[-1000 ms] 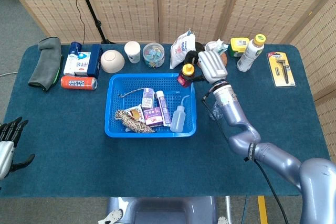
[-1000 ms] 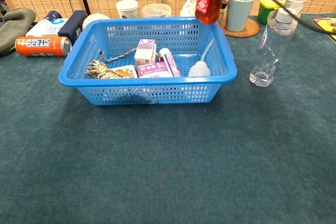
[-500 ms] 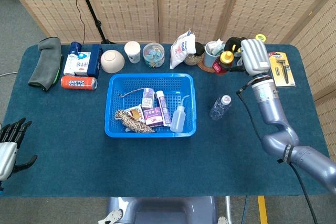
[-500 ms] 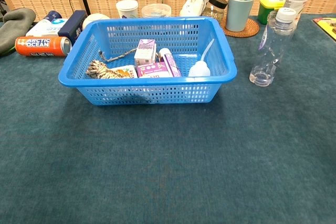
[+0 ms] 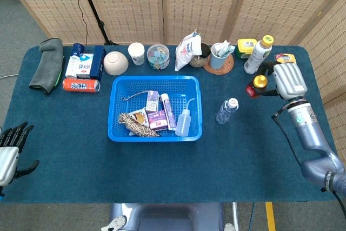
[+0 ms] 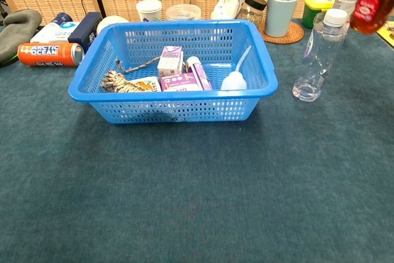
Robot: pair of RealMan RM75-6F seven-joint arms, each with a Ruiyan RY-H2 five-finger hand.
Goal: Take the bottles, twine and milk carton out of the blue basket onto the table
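Observation:
The blue basket (image 5: pixel 154 138) (image 6: pixel 178 110) sits mid-table. In it lie the twine (image 5: pixel 137 125) (image 6: pixel 116 81), a purple milk carton (image 5: pixel 152 101) (image 6: pixel 170 60), a slim purple-and-white bottle (image 5: pixel 167 111) and a clear squeeze bottle (image 5: pixel 184 122) (image 6: pixel 234 80). A clear water bottle (image 5: pixel 226 111) (image 6: pixel 317 53) stands on the table right of the basket. My right hand (image 5: pixel 289 79) holds an amber bottle with a yellow cap (image 5: pixel 256 86) (image 6: pixel 372 4) over the table's right side, well clear of the basket. My left hand (image 5: pixel 11 152) hangs at the near left edge, fingers apart and holding nothing.
Along the back edge stand a can (image 5: pixel 80 85), a bowl (image 5: pixel 115 63), a paper cup (image 5: pixel 136 53), a snack bag (image 5: pixel 188 50), a teal cup on a coaster (image 5: pixel 219 53) and a white bottle (image 5: pixel 257 54). A razor pack (image 5: pixel 285 57) lies behind my right hand.
My right hand has carried the amber bottle from over the basket's back right corner across to the table's right side. The left hand has barely moved.

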